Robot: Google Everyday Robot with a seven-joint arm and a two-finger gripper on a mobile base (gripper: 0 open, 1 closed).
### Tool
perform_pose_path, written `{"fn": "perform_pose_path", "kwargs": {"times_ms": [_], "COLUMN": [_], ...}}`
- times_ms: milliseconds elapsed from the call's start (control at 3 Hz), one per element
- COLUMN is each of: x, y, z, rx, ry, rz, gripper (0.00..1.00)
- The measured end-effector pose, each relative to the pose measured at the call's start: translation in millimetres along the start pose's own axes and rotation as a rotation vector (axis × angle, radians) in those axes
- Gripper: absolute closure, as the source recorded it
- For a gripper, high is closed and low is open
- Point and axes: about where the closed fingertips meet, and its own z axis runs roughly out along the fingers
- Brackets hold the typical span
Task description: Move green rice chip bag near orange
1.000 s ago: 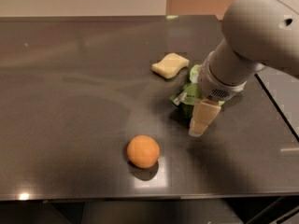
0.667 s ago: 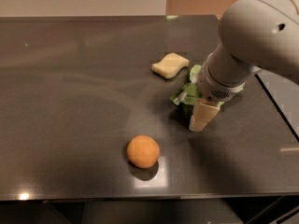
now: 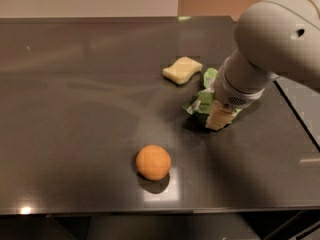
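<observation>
The green rice chip bag (image 3: 201, 104) lies crumpled on the dark table, right of centre. My gripper (image 3: 220, 116) is down on the bag's right side, touching or almost touching it, and the big grey arm hides the rest of the bag. The orange (image 3: 153, 162) sits alone on the table to the front left of the bag, about a bag's length away.
A pale yellow sponge (image 3: 182, 69) lies just behind and left of the bag. The table's (image 3: 75, 109) front edge runs close below the orange, and a seam or edge runs down the right side behind the arm.
The gripper has moved a little down and is closing on the bag. The bag, the orange and the sponge have not moved.
</observation>
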Motion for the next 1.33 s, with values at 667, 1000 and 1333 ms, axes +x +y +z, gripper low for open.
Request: {"fn": "perform_pose_path", "kwargs": {"times_ms": [667,1000,1333], "x": [-3,-8,-8], "y": [14,28,43], "z": [-32,-52,-65], "rx": [0.040,0.062,0.069], "ry": [-0.044,-0.100,-0.158], "rz": [-0.041,-0.102,-0.157], "gripper": [1.00,1.00,1.00]}}
